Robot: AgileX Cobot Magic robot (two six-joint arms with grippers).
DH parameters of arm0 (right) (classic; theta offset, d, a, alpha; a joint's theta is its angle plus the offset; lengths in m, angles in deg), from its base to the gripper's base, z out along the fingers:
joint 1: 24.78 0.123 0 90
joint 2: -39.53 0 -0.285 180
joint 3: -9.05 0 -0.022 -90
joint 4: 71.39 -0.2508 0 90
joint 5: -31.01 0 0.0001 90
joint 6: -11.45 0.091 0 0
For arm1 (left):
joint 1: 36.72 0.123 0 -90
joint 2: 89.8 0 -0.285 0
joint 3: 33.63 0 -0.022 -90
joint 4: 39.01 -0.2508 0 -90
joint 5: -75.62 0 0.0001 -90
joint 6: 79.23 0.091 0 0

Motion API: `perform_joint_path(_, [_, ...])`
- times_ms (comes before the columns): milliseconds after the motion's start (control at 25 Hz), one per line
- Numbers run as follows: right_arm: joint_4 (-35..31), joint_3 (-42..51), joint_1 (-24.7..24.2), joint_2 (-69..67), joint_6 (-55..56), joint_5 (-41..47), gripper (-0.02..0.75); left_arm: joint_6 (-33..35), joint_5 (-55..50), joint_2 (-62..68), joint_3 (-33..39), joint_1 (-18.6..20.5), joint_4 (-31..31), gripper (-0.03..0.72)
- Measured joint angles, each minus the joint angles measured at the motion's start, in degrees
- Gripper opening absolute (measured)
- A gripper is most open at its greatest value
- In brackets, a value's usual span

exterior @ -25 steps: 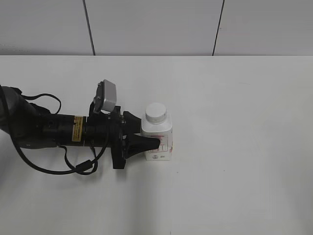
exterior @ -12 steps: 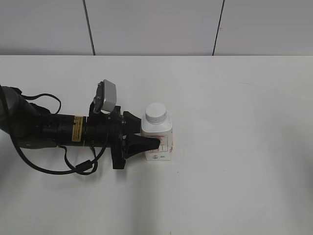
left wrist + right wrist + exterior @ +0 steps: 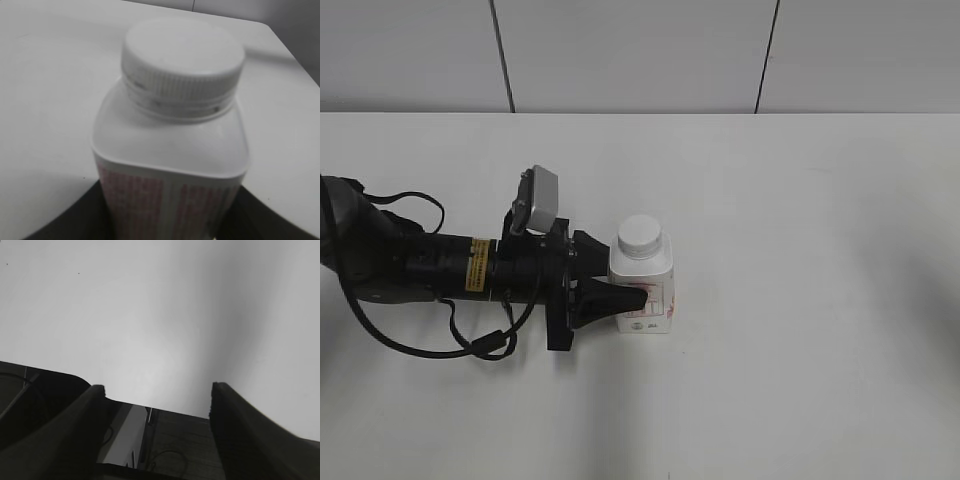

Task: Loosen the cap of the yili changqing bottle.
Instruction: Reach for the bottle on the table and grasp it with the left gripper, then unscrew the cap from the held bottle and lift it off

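Observation:
The yili changqing bottle (image 3: 645, 290) stands upright on the white table (image 3: 810, 260), at the middle. It is white and squarish with a pink printed label. Its white ribbed cap (image 3: 640, 235) sits on the neck. My left gripper (image 3: 618, 275) reaches in from the left and is shut on the bottle's body, one black finger (image 3: 615, 297) across the label side and the other behind. In the left wrist view the bottle (image 3: 170, 150) fills the frame, the cap (image 3: 182, 55) on top, and my left gripper (image 3: 170, 222) holds it low. My right gripper (image 3: 157, 387) is open over bare table, with nothing between its jaws.
The left arm (image 3: 420, 265) and its cables lie across the table's left side. A pale wall with dark seams (image 3: 765, 60) runs behind the far edge. The right arm does not show in the exterior view.
The left gripper and the bottle in it have shifted slightly toward the table's front. The cap sits the same way on the neck.

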Motion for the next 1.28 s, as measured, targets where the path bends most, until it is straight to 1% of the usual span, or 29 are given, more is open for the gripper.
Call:
perform_joint_path(80, [2.53,-1.71,1.47,-2.15,-0.21,0.04,0.512,0.00,0.07,0.00,0.00,0.00,-0.06,0.340])
perform_joint_path(160, [5.70,-3.37,3.85,-4.25,-0.20,0.06,0.512,0.00,0.07,0.00,0.00,0.00,-0.06,0.340])
perform_joint_path(240, [7.41,-5.51,6.64,-6.75,1.36,0.19,0.512,0.00,0.07,0.00,0.00,0.00,-0.11,0.340])
perform_joint_path(440, [8.55,-11.85,11.89,-13.48,13.11,0.23,0.509,0.02,0.07,0.00,0.00,0.00,-0.14,0.340])
perform_joint_path(600, [8.24,-17.90,16.97,-19.14,20.08,0.23,0.499,0.02,0.07,0.00,0.00,0.00,-0.14,0.340])
perform_joint_path(760, [5.96,-24.49,21.92,-25.06,25.09,0.26,0.497,0.02,0.07,0.00,0.00,0.00,-0.17,0.340])
perform_joint_path(960, [3.53,-33.52,28.28,-32.13,27.69,0.30,0.497,0.02,0.11,0.00,0.00,0.00,-0.22,0.340])
perform_joint_path(1280, [1.60,-44.15,35.85,-41.59,30.22,0.30,0.497,0.02,0.11,0.00,0.00,0.00,-0.22,0.340])
